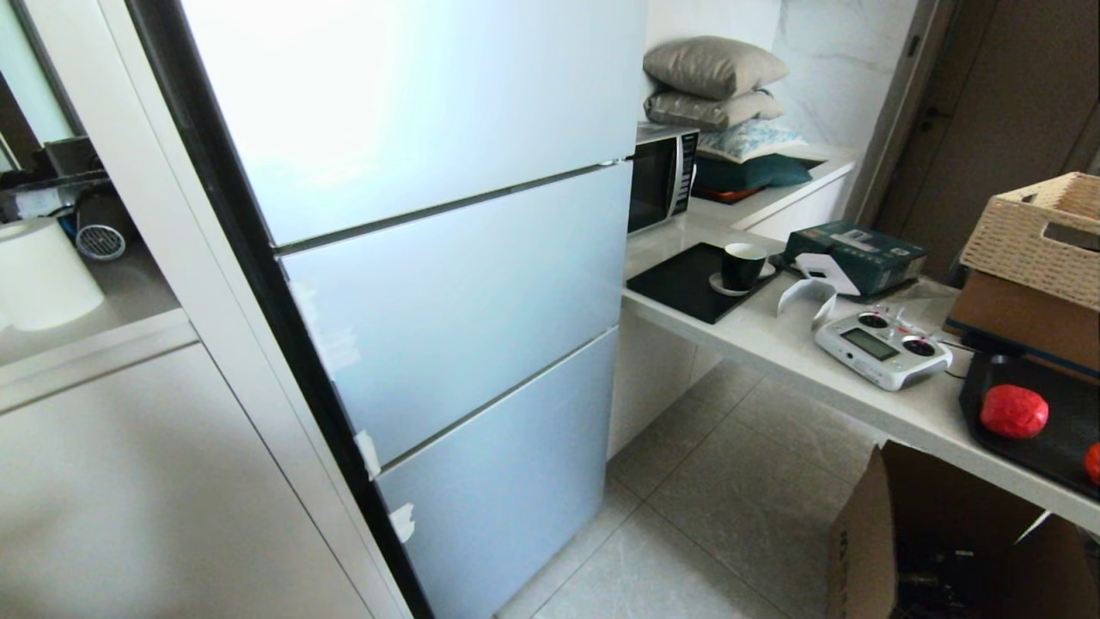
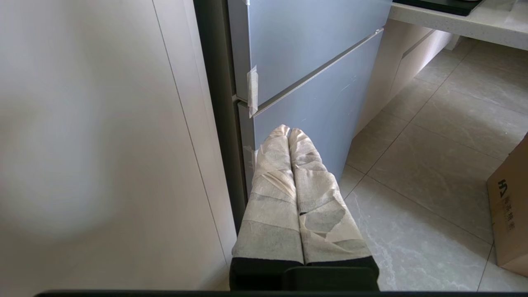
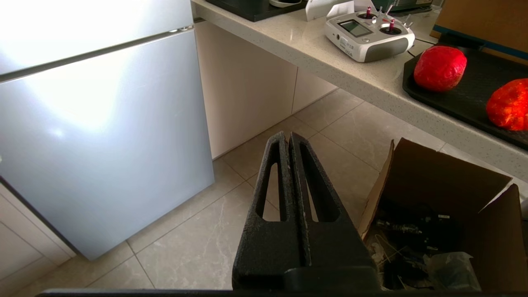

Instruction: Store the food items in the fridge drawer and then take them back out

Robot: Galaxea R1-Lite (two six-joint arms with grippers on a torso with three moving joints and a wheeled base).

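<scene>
Both tools, left tool (image 2: 288,131) and right tool (image 3: 286,135), are pressed together, empty.

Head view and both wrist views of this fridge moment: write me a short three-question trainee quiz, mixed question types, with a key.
1. True or false: the pale blue-grey glass-fronted fridge has one of its doors or drawers pulled open.
2. Multiple choice: the two lumpy red fruit-like balls lie on A) the grey tiled floor, B) the black tray on the pale stone counter, C) the open brown cardboard box.
3. Fill in: the tape-wrapped left gripper and the black right gripper both have their jaws ____.

Key: 1 false; 2 B; 3 shut, holding nothing.
</scene>
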